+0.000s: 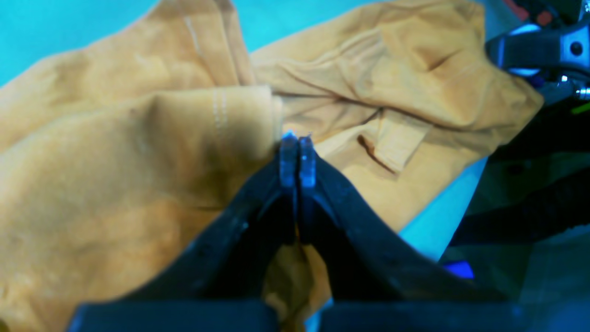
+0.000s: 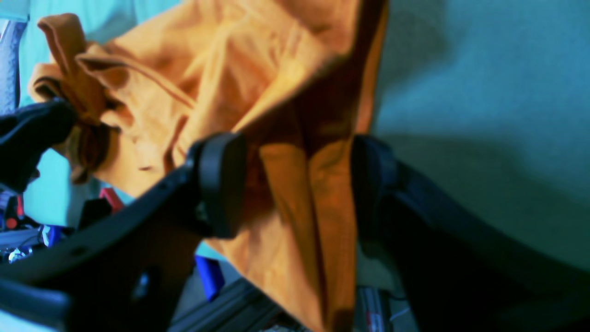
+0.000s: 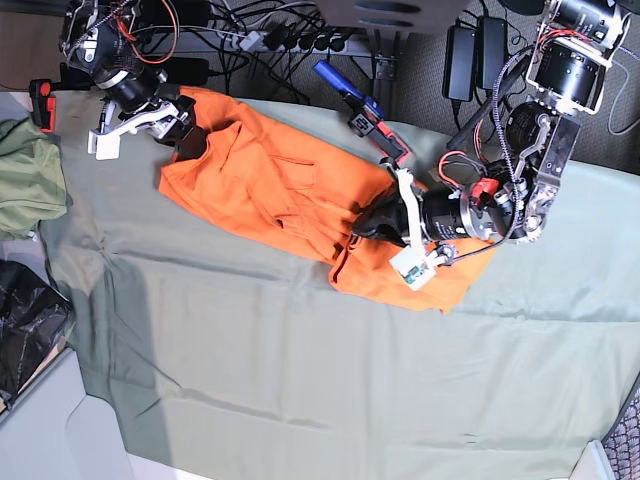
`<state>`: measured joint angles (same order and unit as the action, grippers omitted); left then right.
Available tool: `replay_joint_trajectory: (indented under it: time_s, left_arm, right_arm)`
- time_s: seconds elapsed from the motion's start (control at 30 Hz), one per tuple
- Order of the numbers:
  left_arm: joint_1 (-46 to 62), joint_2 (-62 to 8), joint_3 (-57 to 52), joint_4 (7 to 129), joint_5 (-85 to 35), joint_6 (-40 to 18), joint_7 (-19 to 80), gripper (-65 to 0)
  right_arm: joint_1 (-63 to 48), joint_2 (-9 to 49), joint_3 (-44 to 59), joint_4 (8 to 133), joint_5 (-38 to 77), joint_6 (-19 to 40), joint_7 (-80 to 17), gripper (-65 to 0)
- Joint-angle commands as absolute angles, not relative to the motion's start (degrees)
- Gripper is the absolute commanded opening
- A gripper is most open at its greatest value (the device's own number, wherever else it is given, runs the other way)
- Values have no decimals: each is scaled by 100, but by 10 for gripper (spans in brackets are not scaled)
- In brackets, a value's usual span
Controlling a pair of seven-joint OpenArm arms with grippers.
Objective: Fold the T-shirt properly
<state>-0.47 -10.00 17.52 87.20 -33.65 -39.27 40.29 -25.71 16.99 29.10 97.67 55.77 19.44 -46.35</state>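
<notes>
1. The left gripper (image 1: 295, 152) covers part of the T-shirt (image 1: 138, 184) in the left wrist view; whether any cloth sits between its tips cannot be told.
2. In the right wrist view, the T-shirt (image 2: 295, 193) runs off the top and bottom edges, and the near folds are blurred.
3. The right gripper (image 2: 295, 184) has its far finger partly behind hanging cloth; contact with the fabric is unclear.
4. From the base view, the right gripper (image 3: 190, 135) is part open at the edge of the T-shirt.
5. The olive-green garment (image 3: 25, 190) is cut by the left edge.
6. The table cloth (image 3: 300, 380) runs past the right edge.
</notes>
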Motion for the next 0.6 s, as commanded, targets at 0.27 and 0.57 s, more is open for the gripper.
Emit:
replay_joint_trajectory:
  time_s: [0.27,0.57]
  left_arm:
    - [-110,-1219,1739,8823,-3468,-4000,3920,-650]
    - [-93,-1238,1741,8823,-3470,-4000,3883,-650]
  right_arm:
    - [-2644,1859,2947,10200,5701,2598,-4635,-290]
    - [-3015,1857,2950,10831,5459,2596,-4471,-290]
